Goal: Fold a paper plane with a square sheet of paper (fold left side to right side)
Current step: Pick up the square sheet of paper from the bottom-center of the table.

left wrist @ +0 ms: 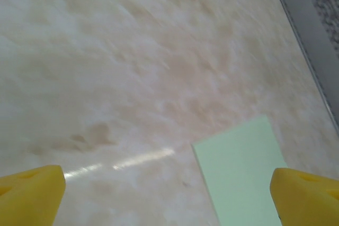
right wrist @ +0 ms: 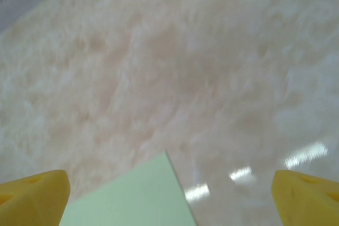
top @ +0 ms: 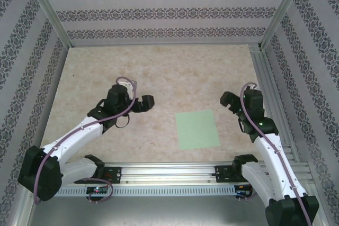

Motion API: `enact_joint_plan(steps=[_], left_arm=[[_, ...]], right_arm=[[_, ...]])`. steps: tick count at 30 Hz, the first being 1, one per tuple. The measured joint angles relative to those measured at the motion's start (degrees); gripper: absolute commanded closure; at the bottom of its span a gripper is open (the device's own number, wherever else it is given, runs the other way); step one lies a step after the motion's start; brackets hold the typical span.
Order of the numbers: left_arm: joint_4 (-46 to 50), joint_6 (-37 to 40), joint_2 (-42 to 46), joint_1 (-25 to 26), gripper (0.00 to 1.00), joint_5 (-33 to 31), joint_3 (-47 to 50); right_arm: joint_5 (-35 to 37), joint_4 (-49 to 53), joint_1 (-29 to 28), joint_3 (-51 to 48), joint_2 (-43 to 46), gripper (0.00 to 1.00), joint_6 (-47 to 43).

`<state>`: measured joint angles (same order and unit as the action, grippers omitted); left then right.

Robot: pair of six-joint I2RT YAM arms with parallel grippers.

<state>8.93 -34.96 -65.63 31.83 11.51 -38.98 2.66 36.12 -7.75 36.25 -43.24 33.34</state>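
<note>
Mint-green square sheet of paper (top: 197,129) lies flat on the tabletop (top: 159,67), near the front edge, right of centre, between the two arms. No crease visible, so I'd say nothing is folded yet and every fold is left to do. Left gripper (top: 144,102) hovers off the sheet's left side, right gripper (top: 229,100) near its far-right corner. Both jaws wide open, holding nothing.

Mint-green paper (top: 197,129) (plain), beige marbled table (top: 159,72), yellow fingertips (left wrist: 32,194)
</note>
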Motion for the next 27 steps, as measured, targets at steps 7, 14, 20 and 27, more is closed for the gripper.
enact_joint_plan(steps=[7, 14, 20, 27], left_arm=[[-0.3, -6.4, -9.3, 14.0, 0.0, 3.3, -2.3], [-2.5, -9.6, -20.0, 22.2, 0.0, 5.4, -7.0], [-4.9, -12.0, -25.6, 24.1, 0.0, 6.8, -8.1], [-7.7, -14.3, -28.7, 24.2, 0.0, 9.3, -8.2]], right_arm=[[-2.4, 8.5, -7.0, -7.1, 1.9, 0.02, 6.3], [-2.5, 7.7, -14.9, -8.2, -6.5, 0.02, 8.9], [-1.2, 3.8, -17.4, -7.8, -14.9, 0.02, 9.2], [0.0, -1.6, -17.3, -4.2, -22.9, 0.07, 8.0]])
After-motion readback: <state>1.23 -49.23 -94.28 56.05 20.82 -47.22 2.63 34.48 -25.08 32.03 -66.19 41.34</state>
